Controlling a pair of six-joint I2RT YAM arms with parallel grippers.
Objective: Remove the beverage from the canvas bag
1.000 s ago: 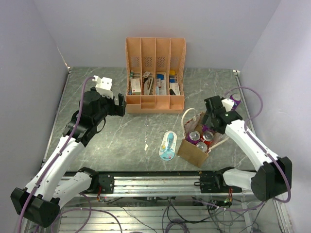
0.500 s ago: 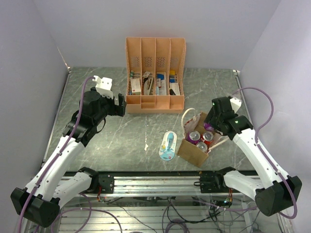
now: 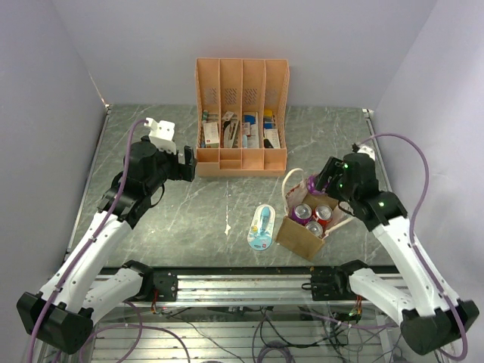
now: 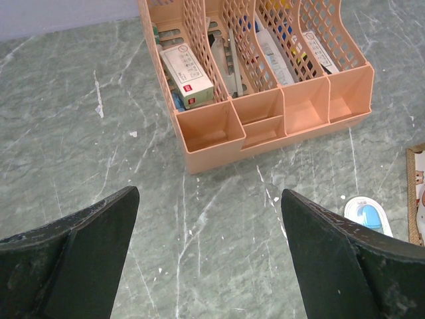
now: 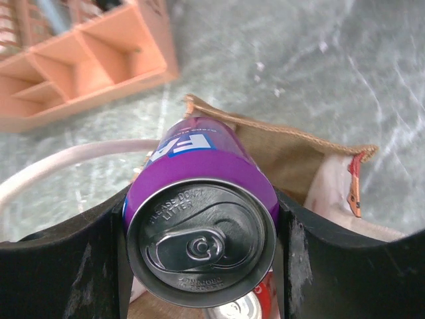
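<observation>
The canvas bag (image 3: 301,236) stands open at the front right, with red and purple cans (image 3: 303,212) upright inside. My right gripper (image 3: 321,180) is shut on a purple beverage can (image 3: 311,184) and holds it over the bag's far edge. In the right wrist view the purple can (image 5: 202,232) fills the space between both fingers (image 5: 63,269), top towards the camera, above the bag's tan rim (image 5: 285,143) and a cream handle (image 5: 60,166). A red can (image 5: 249,307) shows below it. My left gripper (image 3: 189,165) is open and empty near the organizer; it also shows in its wrist view (image 4: 209,256).
An orange slotted desk organizer (image 3: 242,121) with boxes and pens stands at the back centre, and is also seen in the left wrist view (image 4: 265,100). A blue-and-white blister pack (image 3: 262,225) lies just left of the bag. Grey walls enclose both sides.
My right gripper reached into the bag and has lifted the purple can up and towards the bag's far edge. The left arm has not moved.
</observation>
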